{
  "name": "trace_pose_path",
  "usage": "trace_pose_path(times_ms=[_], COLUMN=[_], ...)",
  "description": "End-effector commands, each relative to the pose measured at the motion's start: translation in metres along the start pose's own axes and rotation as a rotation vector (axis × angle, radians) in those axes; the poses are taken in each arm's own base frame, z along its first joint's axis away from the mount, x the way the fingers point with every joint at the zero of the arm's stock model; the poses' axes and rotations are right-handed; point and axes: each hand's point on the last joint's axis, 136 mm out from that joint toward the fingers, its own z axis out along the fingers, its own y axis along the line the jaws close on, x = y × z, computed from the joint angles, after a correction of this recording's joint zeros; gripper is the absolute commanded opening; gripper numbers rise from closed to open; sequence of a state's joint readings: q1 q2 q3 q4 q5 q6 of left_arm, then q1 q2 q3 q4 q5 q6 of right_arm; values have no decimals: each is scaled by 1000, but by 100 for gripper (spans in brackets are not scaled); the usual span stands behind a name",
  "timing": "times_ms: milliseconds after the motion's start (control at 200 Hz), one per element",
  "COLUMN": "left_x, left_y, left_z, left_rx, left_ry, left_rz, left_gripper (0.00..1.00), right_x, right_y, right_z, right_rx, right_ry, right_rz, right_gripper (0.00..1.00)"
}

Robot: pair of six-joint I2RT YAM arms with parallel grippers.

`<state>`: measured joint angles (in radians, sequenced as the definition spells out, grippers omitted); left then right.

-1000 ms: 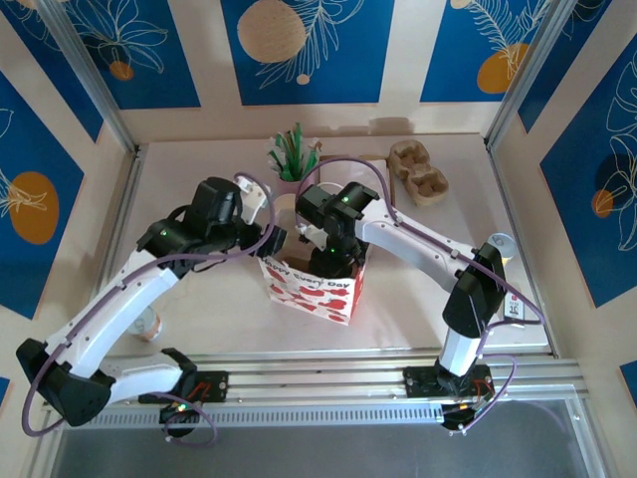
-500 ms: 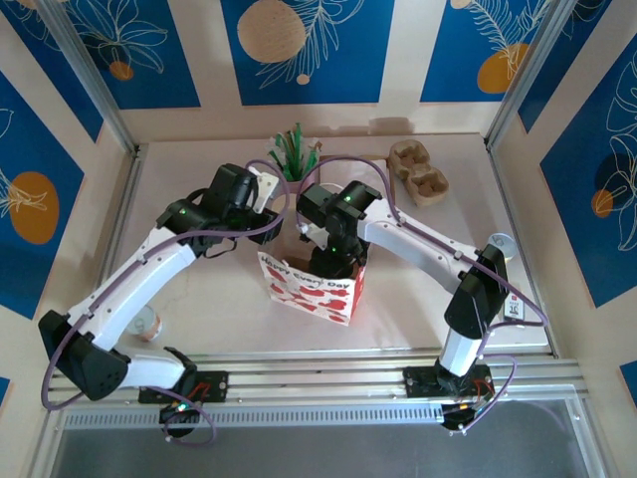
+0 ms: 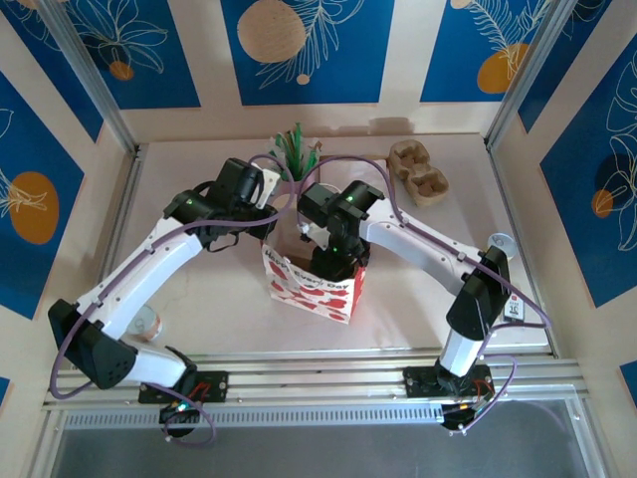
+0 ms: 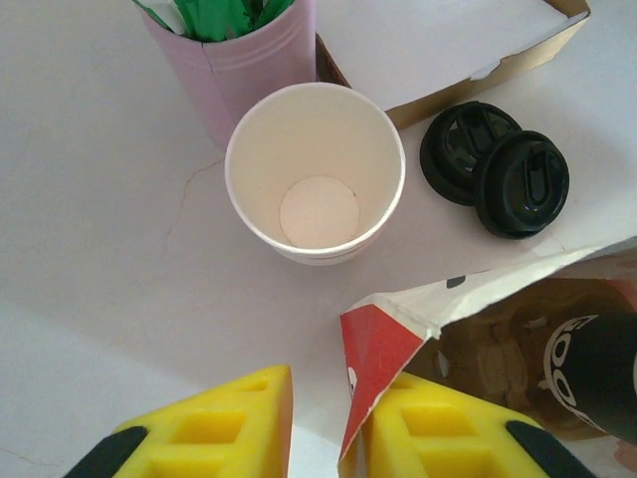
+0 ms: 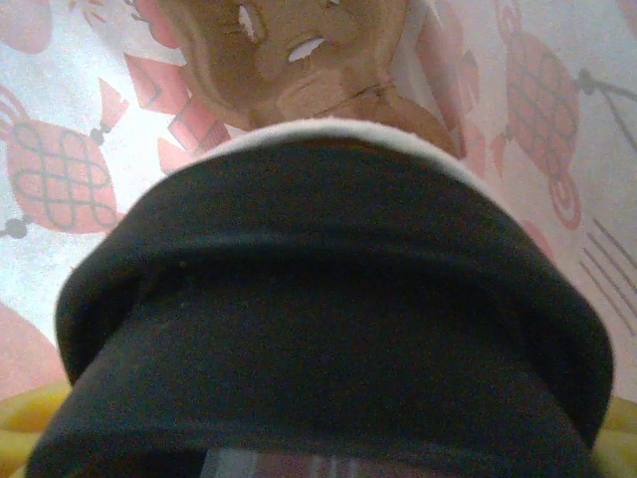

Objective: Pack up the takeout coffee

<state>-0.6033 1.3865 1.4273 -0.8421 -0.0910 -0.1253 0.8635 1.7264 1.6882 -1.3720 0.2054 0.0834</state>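
Note:
The red-and-white paper bag (image 3: 317, 287) stands open at the table's middle. My right gripper (image 3: 335, 251) reaches down inside it, shut on a coffee cup with a black lid (image 5: 318, 299); yellow fingertips (image 5: 25, 423) show at the lid's sides. A brown carrier (image 5: 289, 50) lies at the bag's bottom. My left gripper (image 4: 328, 433) is at the bag's back left corner. The bag's red rim (image 4: 383, 349) stands between its narrowed jaws, against the right finger, with a gap to the left finger. The lidded cup (image 4: 597, 373) shows inside the bag.
An empty white paper cup (image 4: 317, 184), a pink cup of green straws (image 4: 254, 60) and two black lids (image 4: 495, 169) sit just behind the bag. A cardboard cup carrier (image 3: 418, 171) lies back right. Another cup (image 3: 147, 324) stands front left, a lid (image 3: 501, 244) at right.
My left gripper shifted a little at the bag's rear left corner, and its jaws narrowed around the rim. The right arm stayed in the bag.

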Motion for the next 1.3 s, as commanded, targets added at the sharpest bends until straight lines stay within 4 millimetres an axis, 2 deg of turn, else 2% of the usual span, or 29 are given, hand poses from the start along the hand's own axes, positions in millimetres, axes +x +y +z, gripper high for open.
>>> trace_pose_path(times_ms=[0,695,960,1295], left_x=[1,2,1,2], left_y=[11,12,12,11], left_z=[-2,-1,0,-2], left_rx=[-37,-42,-34,-19], left_ry=[23,29,25,9], left_rz=[-23,-13,-14,-9], left_gripper=[24,26,27,32], right_x=[14,27,26,25], right_y=[-3,-13,-15,-19], right_z=[-12,-1,7,17], right_rx=[1,5,10,15], right_ry=[10,76,98,120], right_rz=[1,51,57,69], right_gripper=[71,72,72,72])
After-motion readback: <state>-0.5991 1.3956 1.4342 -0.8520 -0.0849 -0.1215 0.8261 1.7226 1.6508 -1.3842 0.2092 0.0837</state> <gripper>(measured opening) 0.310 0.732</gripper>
